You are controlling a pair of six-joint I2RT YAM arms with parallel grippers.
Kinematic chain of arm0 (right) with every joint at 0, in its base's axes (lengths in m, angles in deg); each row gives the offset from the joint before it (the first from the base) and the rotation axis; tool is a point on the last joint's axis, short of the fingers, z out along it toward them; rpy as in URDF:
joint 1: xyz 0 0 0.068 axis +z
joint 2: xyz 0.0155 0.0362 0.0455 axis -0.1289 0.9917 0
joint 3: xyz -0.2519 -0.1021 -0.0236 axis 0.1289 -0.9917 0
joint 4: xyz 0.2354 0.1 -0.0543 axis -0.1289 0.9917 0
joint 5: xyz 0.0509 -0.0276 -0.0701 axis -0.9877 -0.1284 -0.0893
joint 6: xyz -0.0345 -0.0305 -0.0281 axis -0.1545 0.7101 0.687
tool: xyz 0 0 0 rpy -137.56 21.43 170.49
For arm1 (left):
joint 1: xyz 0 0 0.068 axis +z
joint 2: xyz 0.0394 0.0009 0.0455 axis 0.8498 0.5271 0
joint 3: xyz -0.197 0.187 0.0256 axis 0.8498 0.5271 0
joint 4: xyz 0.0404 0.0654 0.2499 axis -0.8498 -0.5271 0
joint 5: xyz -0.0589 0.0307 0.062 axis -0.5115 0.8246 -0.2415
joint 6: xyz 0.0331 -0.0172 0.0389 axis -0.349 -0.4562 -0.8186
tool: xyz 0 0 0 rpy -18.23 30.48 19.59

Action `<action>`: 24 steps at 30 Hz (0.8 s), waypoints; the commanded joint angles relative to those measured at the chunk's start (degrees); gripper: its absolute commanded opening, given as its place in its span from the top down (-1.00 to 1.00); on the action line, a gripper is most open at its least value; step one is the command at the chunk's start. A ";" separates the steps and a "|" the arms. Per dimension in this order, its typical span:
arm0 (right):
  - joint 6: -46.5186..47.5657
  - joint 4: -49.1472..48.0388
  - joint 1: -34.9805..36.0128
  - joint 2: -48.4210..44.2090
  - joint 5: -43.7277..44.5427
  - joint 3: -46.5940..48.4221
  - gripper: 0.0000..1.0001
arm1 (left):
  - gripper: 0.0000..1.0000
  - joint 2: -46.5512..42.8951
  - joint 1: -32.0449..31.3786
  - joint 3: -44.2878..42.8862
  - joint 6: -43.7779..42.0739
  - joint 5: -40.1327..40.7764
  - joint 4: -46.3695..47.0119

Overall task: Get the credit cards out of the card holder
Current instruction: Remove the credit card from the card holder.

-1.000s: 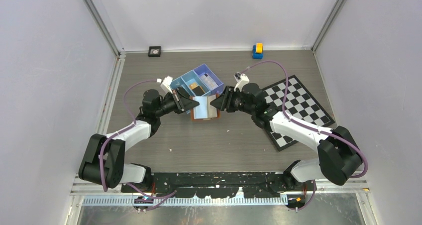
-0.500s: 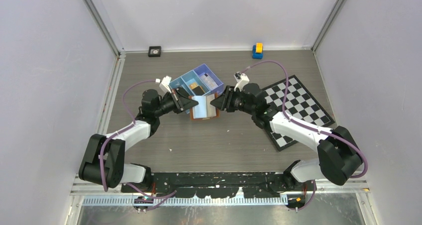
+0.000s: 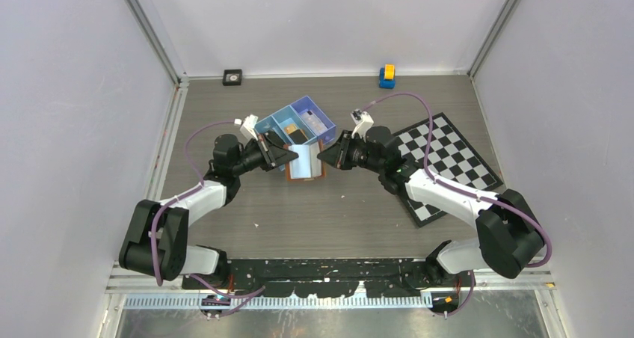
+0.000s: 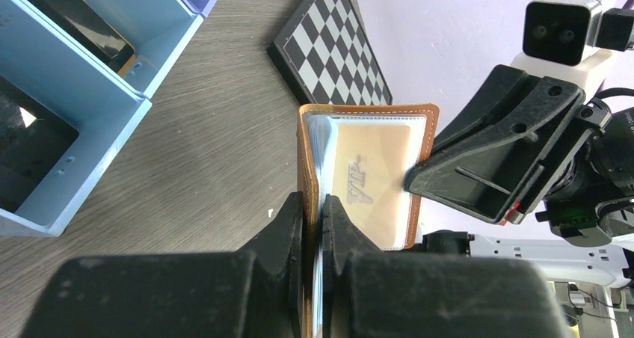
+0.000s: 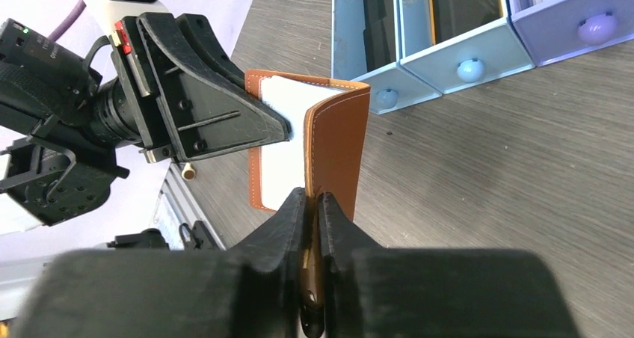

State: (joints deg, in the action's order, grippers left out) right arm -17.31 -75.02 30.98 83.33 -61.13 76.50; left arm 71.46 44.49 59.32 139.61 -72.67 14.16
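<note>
Extraction looks unstarted: card holder [image 3: 305, 161] spread open at frame centre, left pincer [image 4: 314, 217] and right pincer [image 5: 312, 207] each clamped onto one flap, credit cards [image 4: 370, 181] sleeved inside.

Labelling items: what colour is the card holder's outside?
The card holder is brown outside; the right wrist view shows it best.

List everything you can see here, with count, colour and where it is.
card holder: one, brown, held open between both grippers, near the tray
credit cards: at least one, pale, VIP lettering, in the holder's sleeve
tray: one, blue with lilac end, behind the holder
chequered board: one, black-and-white, right side
square object: one, black, far edge
toy block: one, blue-yellow, far edge
table: one, grey wood-grain
left gripper: one, black, shut on the card holder
right gripper: one, black, shut on the card holder
</note>
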 commanded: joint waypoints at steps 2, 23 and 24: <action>-0.39 -4.92 0.08 -0.86 -4.15 0.82 0.36 | 1.00 0.03 0.36 -0.39 0.80 -1.01 4.13; 1.24 2.78 0.06 0.41 0.33 3.51 0.62 | 1.00 -0.73 0.42 -0.48 0.17 -0.89 3.36; 1.51 3.59 0.02 0.60 0.86 3.86 0.62 | 1.00 -0.90 0.42 -0.48 -0.01 -0.79 2.95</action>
State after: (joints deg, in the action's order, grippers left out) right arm -17.46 -74.38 30.98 83.39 -62.68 77.11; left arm 71.59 44.52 59.32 140.33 -72.73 14.53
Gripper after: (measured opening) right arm 0.189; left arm 0.057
